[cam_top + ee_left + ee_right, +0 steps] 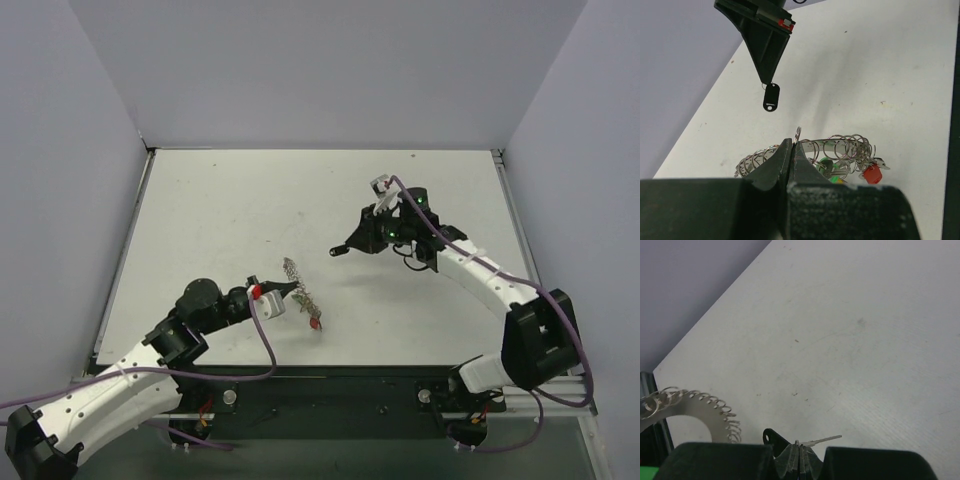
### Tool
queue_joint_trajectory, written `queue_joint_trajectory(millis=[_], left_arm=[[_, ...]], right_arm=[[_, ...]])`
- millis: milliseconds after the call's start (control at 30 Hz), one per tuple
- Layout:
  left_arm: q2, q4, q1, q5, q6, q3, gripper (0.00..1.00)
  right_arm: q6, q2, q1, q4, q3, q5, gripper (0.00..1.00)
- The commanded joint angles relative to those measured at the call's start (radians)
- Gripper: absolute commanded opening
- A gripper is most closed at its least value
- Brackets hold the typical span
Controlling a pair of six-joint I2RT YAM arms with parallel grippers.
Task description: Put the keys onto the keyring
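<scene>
- Keyring [850, 146]: a thin grey metal band edged with many small wire loops, near the middle of the table [880, 65] and in front of my left arm. I judge it light and springy. It is likely to pivot or flex if pushed at the free end.
- Already on it: a red-headed key [872, 174] hanging at the far end and a green-headed key [826, 165] under the band. Both are tiny and would swing easily.
- Left gripper [792, 147]: jaws closed on one upright loop at the band's rim. A grip on the flat band seems sound; the loops look fine but can be pinched too.
- I cannot tell whether the ring's far end touches the table.
- Black key [771, 97]: plastic head with a hole, plus a thin silver blade. I judge it very light and smooth, so it could twist between the pads.
- Right gripper [799, 447]: jaws closed on the black key between head and blade. It holds the key above the table, just beyond the ring and apart from it.
- Judgement: the head's hole must meet a loop, so the key should be held by the blade to leave the hole free.
</scene>
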Motion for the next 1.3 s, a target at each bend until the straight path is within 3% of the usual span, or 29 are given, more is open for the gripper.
queue_joint_trajectory(millis=[0, 167, 433, 800, 1267], left_arm=[[0.013, 0.006, 0.004, 0.078, 0.012, 0.103, 0.0], [0.041, -0.052, 0.004, 0.141, 0.031, 0.14, 0.0], [0.019, -0.032, 0.002, 0.174, 0.041, 0.123, 0.0], [0.001, 0.089, -0.001, 0.237, 0.032, 0.083, 0.0], [0.021, 0.062, -0.021, 0.182, 0.051, 0.091, 0.0]], right_arm=[[-0.294, -0.123, 0.118, -0.245, 0.079, -0.069, 0.0], [-0.38, -0.218, 0.155, -0.325, 0.102, -0.217, 0.0], [-0.323, -0.255, 0.159, -0.349, 0.147, -0.429, 0.0], [-0.252, -0.142, 0.248, -0.336, 0.2, -0.429, 0.0], [-0.163, -0.1, 0.284, -0.306, 0.236, -0.487, 0.0]])
